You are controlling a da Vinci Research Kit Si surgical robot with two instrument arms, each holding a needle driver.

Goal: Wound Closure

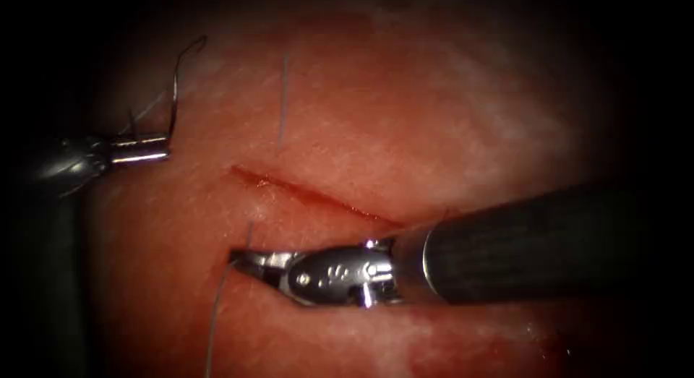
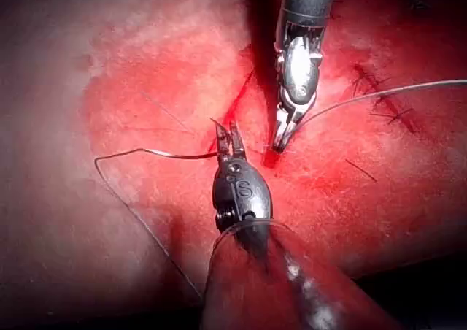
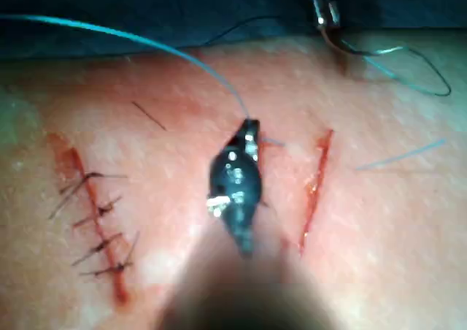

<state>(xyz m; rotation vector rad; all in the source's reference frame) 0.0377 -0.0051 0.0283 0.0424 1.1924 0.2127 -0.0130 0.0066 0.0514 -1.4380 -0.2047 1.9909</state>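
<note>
right tool [image 1: 249,261], a dark ribbed shaft ending in glossy steel jaws, lies across the moist pink tissue [image 1: 405,125] below the cut [image 1: 303,194], jaws clamped on the fine thread [image 1: 217,313] at the cut's left end. left tool [image 1: 155,148], jaws together, grips the thin curved needle [image 1: 177,74] near one end, held off the tissue, left of the cut.

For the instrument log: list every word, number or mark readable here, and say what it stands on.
No text reads for certain.
Left pincer, shut on the needle near one end, out of the tissue, left of the cut: one stamped mark, perhaps "S", blurred.
Right pincer, shut on the thread: stamped marks, too blurred to read.
</note>
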